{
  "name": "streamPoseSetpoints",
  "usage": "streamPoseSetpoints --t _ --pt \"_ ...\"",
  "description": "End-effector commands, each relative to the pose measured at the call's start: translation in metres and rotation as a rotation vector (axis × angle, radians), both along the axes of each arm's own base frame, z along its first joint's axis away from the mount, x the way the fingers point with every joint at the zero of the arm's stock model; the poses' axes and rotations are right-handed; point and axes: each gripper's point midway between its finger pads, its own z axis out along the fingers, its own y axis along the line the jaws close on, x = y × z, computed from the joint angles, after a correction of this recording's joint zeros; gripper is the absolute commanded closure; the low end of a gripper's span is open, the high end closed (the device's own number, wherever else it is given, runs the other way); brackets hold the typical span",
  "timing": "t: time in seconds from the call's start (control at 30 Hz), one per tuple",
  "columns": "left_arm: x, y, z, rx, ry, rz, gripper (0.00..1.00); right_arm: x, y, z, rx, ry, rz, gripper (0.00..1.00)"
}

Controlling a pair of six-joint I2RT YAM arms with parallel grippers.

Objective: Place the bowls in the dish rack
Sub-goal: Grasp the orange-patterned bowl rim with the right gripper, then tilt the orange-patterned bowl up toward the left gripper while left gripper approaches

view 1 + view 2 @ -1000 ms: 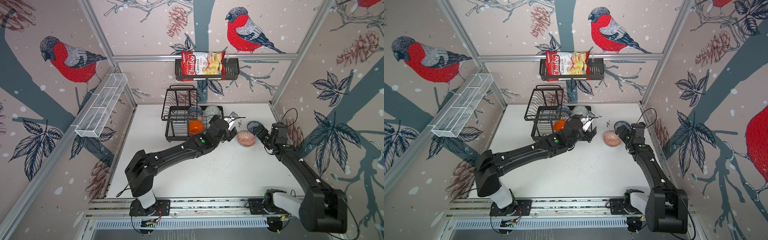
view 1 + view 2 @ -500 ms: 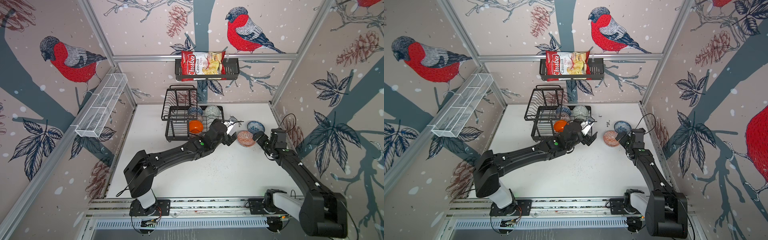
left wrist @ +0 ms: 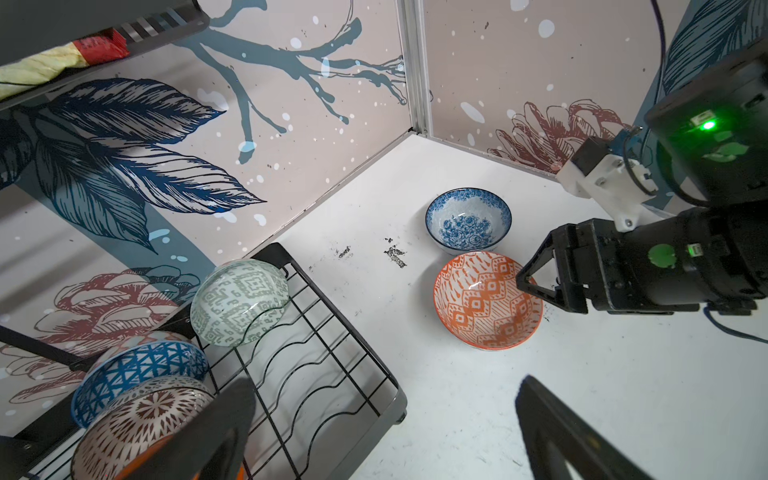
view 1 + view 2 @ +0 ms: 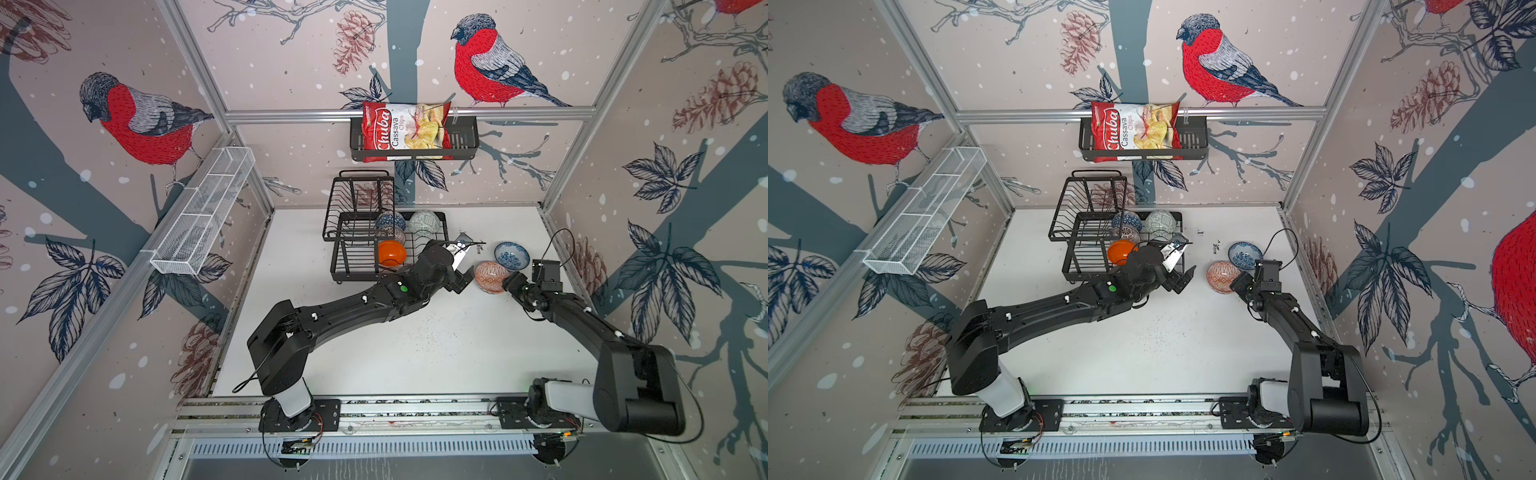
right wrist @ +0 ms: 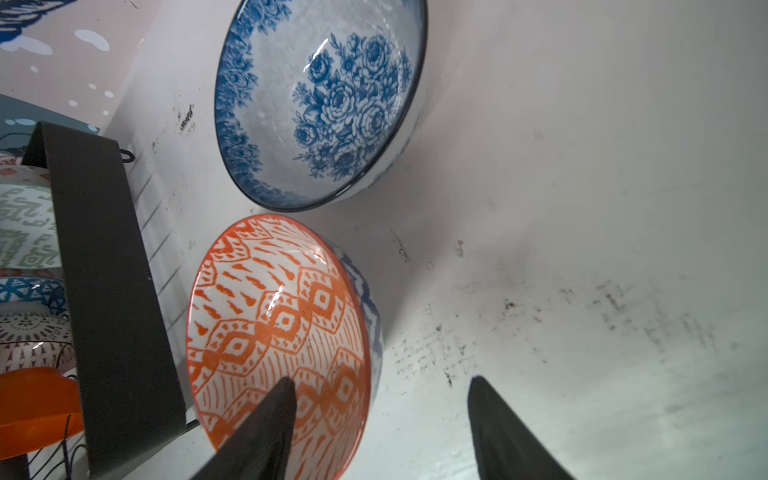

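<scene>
On the white table [image 4: 415, 353], to the right of the dish rack [image 4: 357, 259]: two bowls, upright, just beside each other, perhaps touching. Orange-patterned bowl [image 5: 274, 324] nearer the rack, blue flowered bowl [image 5: 320, 108] behind it. In the rack, four more, tilted in the wire slots.

At the orange-patterned bowl, right gripper [image 5: 381, 379], part open: one finger over the inside, the other outside the wall, rim between. Clear gap on the outer side, so nothing held yet. By the rack's near corner, left gripper [image 4: 1179, 278], spread wide and empty, hovering close to the same bowl.

Looks like glazed ceramic: stiff, fairly heavy for its size, slick, liable to chip against wire or the neighbouring bowl. Best taken at the rim, pinched through the wall, deep enough not to slide off the glaze. Likely to swing under a one-sided hold. Worth lifting clear of the blue flowered bowl before tilting toward a free slot.
</scene>
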Motion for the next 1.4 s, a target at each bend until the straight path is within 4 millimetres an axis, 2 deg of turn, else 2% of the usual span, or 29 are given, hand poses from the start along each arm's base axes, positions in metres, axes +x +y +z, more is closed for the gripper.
streamPoseSetpoints --t 0.0,0.2,0.57,0.83,1.07,1.37 --pt "0.001 -0.003 0.003 -0.035 0.009 -0.002 0.02 0.009 0.004 0.001 -0.031 -0.01 0.038 0.38" --pt "0.004 -0.002 -0.002 -0.028 0.019 0.018 0.03 0.013 0.013 -0.012 -0.076 0.031 0.068 0.48" --pt "0.006 0.001 0.001 -0.036 0.013 0.038 0.03 0.011 0.014 -0.023 -0.134 0.078 0.081 0.77" --pt "0.014 0.007 0.001 -0.081 0.059 0.062 0.03 0.007 0.027 -0.009 -0.156 0.048 0.128 0.93" --pt "0.028 0.016 -0.001 -0.16 0.144 0.085 0.02 -0.006 0.058 0.004 -0.158 0.003 0.215 0.98" --pt "0.029 0.013 -0.011 -0.208 0.228 0.076 0.03 -0.036 0.093 -0.015 -0.16 0.036 0.293 0.99"
